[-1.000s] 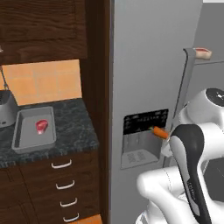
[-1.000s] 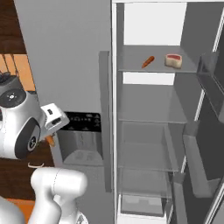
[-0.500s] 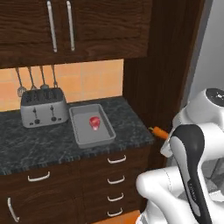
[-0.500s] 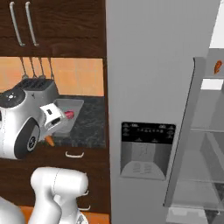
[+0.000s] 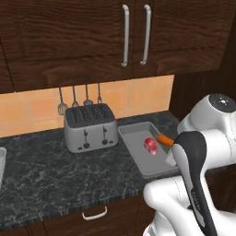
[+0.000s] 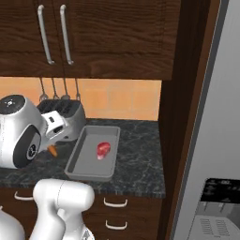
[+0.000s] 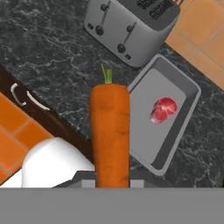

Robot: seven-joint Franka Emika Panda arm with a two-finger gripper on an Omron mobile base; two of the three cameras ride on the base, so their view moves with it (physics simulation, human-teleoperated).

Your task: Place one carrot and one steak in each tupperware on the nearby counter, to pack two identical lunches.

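Note:
My gripper (image 7: pixel 111 179) is shut on an orange carrot (image 7: pixel 110 131) with a short green stub, held above the black counter (image 7: pixel 52 65). The carrot pokes out beside my arm in the left base view (image 5: pixel 165 139) and the right base view (image 6: pixel 53 150). A shallow grey tupperware (image 7: pixel 148 109) lies on the counter just beyond the carrot tip. It holds one red steak (image 7: pixel 163 109). The same tupperware (image 5: pixel 133 150) (image 6: pixel 86 150) and steak (image 5: pixel 150 144) (image 6: pixel 103 149) show in both base views. The fingertips show on either side of the carrot.
A silver four-slot toaster (image 5: pixel 90 126) (image 7: pixel 127 22) stands left of the tupperware, with utensils (image 5: pixel 78 99) hanging on the orange tile wall behind it. Dark wood cabinets (image 5: pixel 133 37) hang above. The grey fridge (image 6: pixel 211 140) stands to the right, past a wood panel. Drawers (image 6: pixel 115 204) sit below.
The whole picture has shifted: the base has swung from the fridge toward the counter, which now faces me with the toaster and the tupperware. The carrot stays in the shut gripper.

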